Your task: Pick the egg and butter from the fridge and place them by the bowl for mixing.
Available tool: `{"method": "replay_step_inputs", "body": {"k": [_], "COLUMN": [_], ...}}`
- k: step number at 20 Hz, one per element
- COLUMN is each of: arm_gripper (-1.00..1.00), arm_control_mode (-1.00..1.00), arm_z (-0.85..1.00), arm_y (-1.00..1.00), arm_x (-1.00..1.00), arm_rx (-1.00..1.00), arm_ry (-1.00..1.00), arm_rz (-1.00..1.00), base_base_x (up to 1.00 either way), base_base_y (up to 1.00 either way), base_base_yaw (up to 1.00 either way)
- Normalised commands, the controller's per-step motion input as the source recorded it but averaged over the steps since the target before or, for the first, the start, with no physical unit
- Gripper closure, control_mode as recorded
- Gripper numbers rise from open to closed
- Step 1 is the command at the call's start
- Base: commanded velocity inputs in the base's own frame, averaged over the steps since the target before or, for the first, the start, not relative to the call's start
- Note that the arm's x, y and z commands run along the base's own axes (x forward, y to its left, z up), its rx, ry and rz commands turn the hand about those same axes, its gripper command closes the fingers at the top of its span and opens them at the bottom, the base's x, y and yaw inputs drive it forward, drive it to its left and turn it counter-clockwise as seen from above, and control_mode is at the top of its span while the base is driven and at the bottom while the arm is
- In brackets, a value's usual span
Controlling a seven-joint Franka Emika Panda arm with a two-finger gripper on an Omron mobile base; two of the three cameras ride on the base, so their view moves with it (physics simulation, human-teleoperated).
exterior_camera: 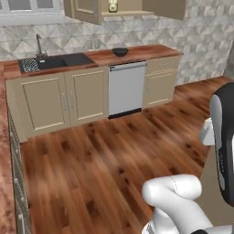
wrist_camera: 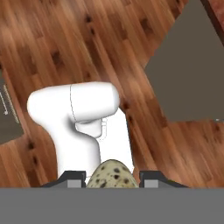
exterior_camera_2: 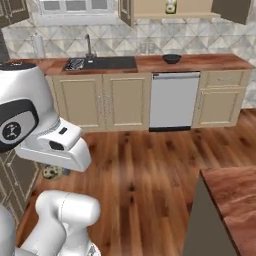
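A speckled egg (wrist_camera: 111, 174) sits between the two dark fingertips of my gripper (wrist_camera: 112, 180), which is shut on it. In the right base view the egg (exterior_camera_2: 49, 173) hangs just under the white hand, low at the left above the wooden floor. The matte black bowl (exterior_camera: 120, 51) (exterior_camera_2: 171, 58) stands on the far wooden counter, above the dishwasher, well away from the gripper. The fridge and the butter are out of view.
A dark sink (exterior_camera: 55, 61) with a tap lies left of the bowl. The steel dishwasher (exterior_camera_2: 174, 100) sits among beige cabinets. An island with grey side and wooden top (exterior_camera_2: 235, 200) stands near right. Open wooden floor (exterior_camera: 114, 151) lies between.
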Motion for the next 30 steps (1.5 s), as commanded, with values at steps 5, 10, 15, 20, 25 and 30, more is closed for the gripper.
{"method": "replay_step_inputs", "body": {"k": [5, 10, 15, 20, 25, 30], "arm_gripper": [1.00, 1.00, 1.00, 1.00, 1.00, 1.00], "arm_control_mode": [1.00, 1.00, 1.00, 1.00, 1.00, 1.00], "arm_z": [0.00, 0.00, 0.00, 0.00, 0.00, 0.00], "arm_y": [0.00, 0.00, 0.00, 0.00, 0.00, 0.00], "arm_x": [0.00, 0.00, 0.00, 0.00, 0.00, 0.00], "arm_rx": [0.00, 0.00, 0.00, 0.00, 0.00, 0.00], "arm_ry": [0.00, 0.00, 0.00, 0.00, 0.00, 0.00], "arm_rz": [0.00, 0.00, 0.00, 0.00, 0.00, 0.00], "base_base_x": [1.00, 1.00, 1.00, 1.00, 1.00, 0.93], "base_base_y": [0.11, 0.00, -0.01, 0.00, 0.00, -0.29], "base_base_yaw": [0.10, 0.07, 0.01, 0.00, 0.00, 0.00]}}
